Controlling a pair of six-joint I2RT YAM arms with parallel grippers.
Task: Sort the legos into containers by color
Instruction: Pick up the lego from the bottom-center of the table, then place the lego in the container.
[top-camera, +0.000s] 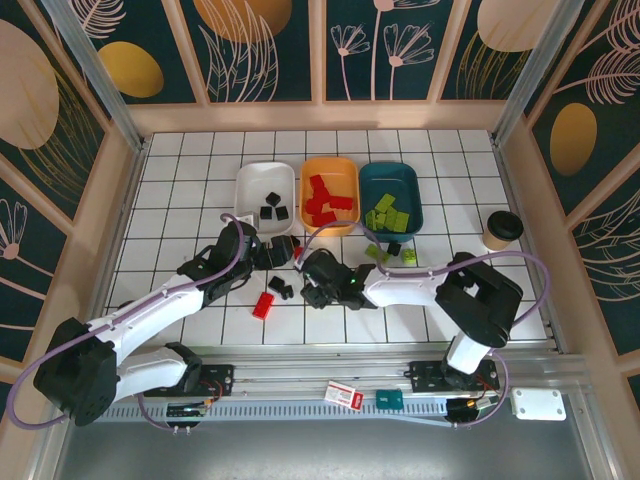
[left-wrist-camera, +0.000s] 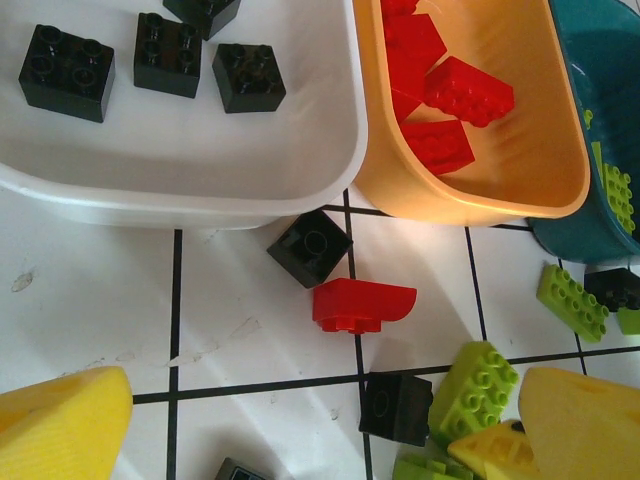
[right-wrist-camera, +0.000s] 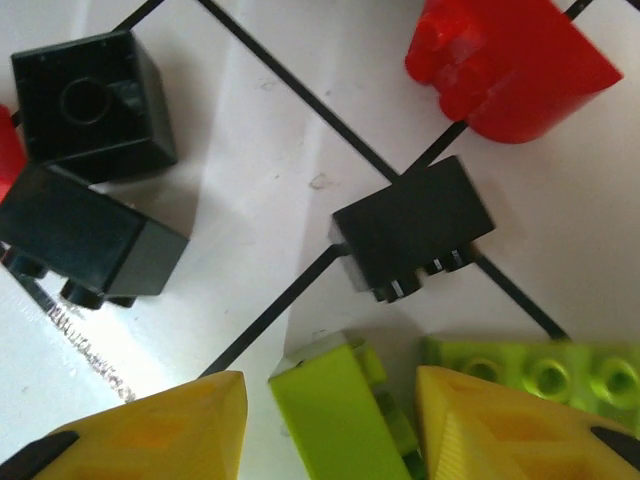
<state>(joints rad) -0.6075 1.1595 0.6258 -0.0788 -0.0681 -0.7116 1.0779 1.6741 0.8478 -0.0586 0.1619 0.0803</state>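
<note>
- Right claw stands part-open astride a lime-green brick; it should close squarely, avoiding the flat green brick at three o'clock.
- Left claw gapes wide, empty.

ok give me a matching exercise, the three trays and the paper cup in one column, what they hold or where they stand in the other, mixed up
Column one
1. white tray
2. orange tray
3. teal tray
4. paper cup

Column two
A. holds red bricks
B. stands right of the trays, lid on
C. holds black bricks
D. holds green bricks

Pairs: 1-C, 2-A, 3-D, 4-B
</note>
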